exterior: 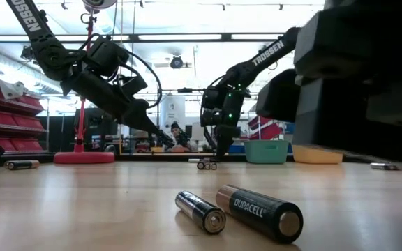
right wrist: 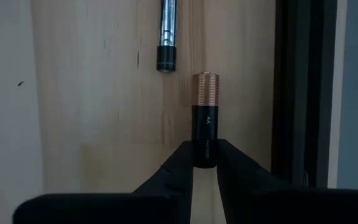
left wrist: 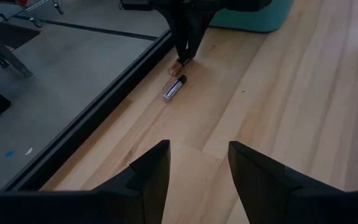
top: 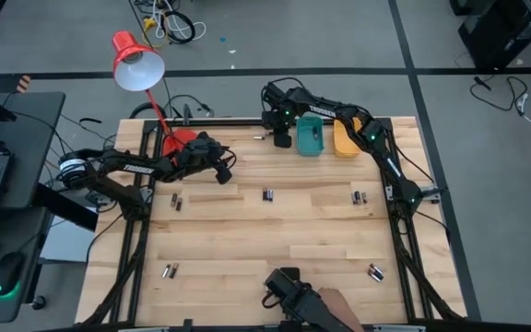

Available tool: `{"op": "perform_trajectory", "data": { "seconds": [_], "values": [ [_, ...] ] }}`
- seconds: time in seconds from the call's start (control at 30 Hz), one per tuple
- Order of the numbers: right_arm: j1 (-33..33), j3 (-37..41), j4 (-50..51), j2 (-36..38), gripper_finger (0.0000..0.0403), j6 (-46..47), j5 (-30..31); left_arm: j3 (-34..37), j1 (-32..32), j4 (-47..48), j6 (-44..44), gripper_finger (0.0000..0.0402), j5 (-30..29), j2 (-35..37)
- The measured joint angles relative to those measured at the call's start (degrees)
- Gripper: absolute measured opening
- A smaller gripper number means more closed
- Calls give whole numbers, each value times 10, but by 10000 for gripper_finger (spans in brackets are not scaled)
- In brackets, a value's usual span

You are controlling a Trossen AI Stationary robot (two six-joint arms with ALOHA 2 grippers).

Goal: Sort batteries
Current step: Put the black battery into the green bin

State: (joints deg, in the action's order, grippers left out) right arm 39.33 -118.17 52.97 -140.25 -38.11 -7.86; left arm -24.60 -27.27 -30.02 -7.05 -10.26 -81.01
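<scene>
- While the right end effector (right wrist: 205, 163) pinches one AA cell (right wrist: 205, 118) at the table's far edge, just left of the teal bin (top: 311, 136), the step in hand looks like a pick-up; its fingers are closed against the cell's dark body, coppery end pointing away.
- Next, I judge, comes a lift and a short carry to the teal bin or the orange bin (top: 344, 138); the slimmer cell (right wrist: 166, 34) lying close by must not be knocked.
- Over the table's left part hovers the left end effector (left wrist: 196, 165), fingers apart, empty.
- Other batteries lie in pairs about the table (top: 275, 231): one pair mid-table (top: 268, 195), more near the left, right and near edges.
- Cells are smooth, round and likely to roll; the table is pale jointed wood; the bins are plastic.
</scene>
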Motion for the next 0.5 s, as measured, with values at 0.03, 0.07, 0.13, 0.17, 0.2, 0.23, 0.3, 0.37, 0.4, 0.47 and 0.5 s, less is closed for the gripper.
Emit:
{"op": "perform_trajectory", "data": {
  "seconds": [0.03,0.07,0.13,0.17,0.2,0.23,0.3,0.37,0.4,0.47,0.5],
  "values": [
    [0,0,0,0,57,0,0,0,0,0,0,179,0,0],
    [0,0,-1,0,57,0,0,0,0,1,0,179,0,0],
    [1,1,-4,-1,59,0,1,0,0,2,1,179,0,0],
    [1,1,-5,-2,60,0,1,0,0,2,2,179,0,0],
    [1,1,-7,-2,62,3,1,0,0,2,2,179,0,0],
    [1,1,-8,-3,63,6,0,0,0,2,2,179,0,0],
    [1,2,-7,-3,66,8,-4,0,0,2,2,179,0,0],
    [1,8,-12,-2,64,8,-3,0,0,2,2,179,0,0],
    [1,11,-13,-2,60,8,-3,0,0,2,2,179,0,0],
    [1,21,-17,0,45,8,-4,0,0,2,3,179,0,0],
    [1,25,-18,0,35,8,-4,0,0,2,3,179,0,0]
  ]
}}
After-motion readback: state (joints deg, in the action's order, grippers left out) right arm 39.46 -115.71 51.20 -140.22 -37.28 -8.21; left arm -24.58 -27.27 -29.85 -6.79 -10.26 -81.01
